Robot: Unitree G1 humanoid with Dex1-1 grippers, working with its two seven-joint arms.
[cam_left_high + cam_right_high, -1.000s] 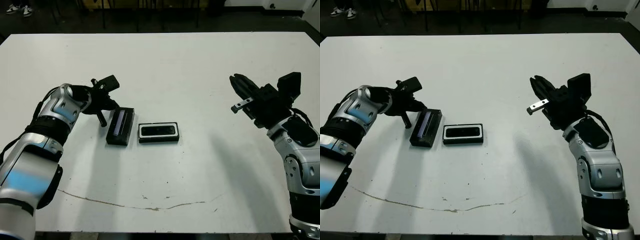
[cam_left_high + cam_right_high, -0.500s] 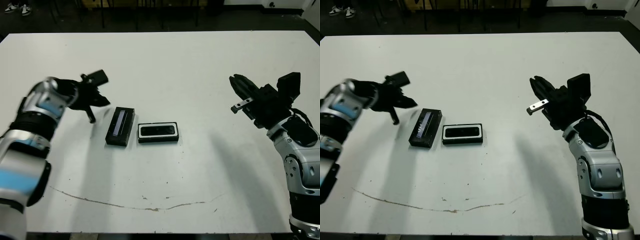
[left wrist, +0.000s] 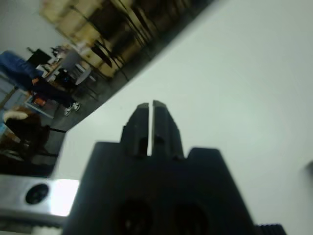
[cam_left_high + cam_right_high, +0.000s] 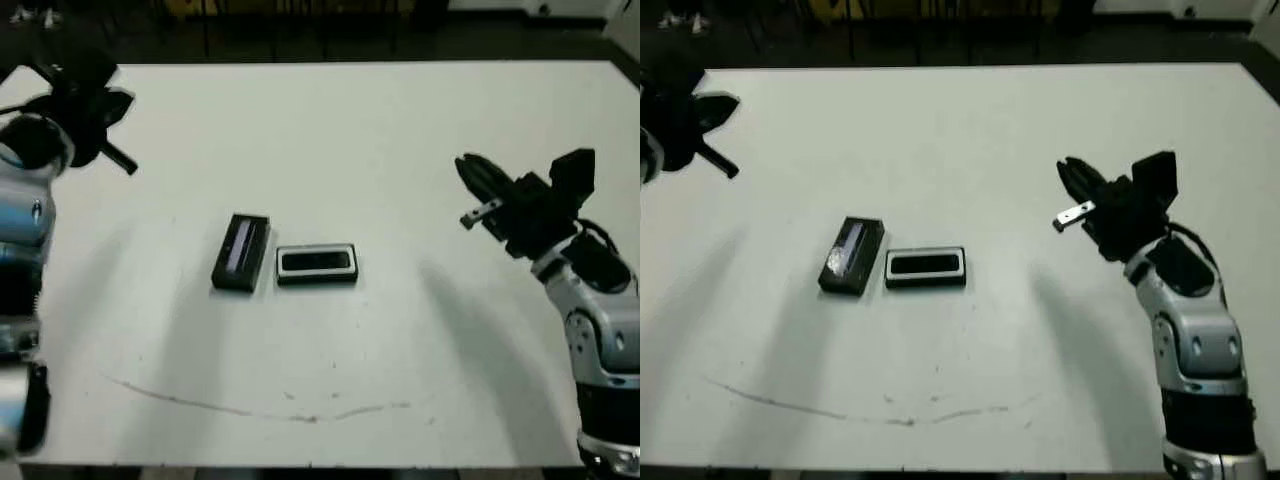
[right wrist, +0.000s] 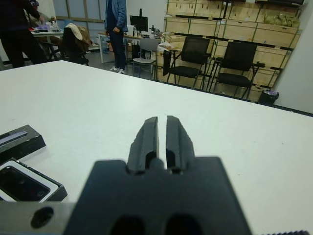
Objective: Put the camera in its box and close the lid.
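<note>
The camera (image 4: 317,262) sits inside the box (image 4: 316,279), lid (image 4: 241,252) lying just beside it, uncovered, mid-surface (image 4: 330,140). Left claw (image 3: 152,108) is pinched closed, empty, up at the far left corner. Right claw (image 5: 162,128) is closed too, holding nothing, well off to the right.

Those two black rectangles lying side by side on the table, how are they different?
The lid is flat-topped with a glossy silvery-grey strip on its face; the box is an open tray with a white lining around a dark bar, apparently the camera. The lid points away from the robot, the box runs crosswise. Both are black, similar in size, and untouched by either end effector.
</note>
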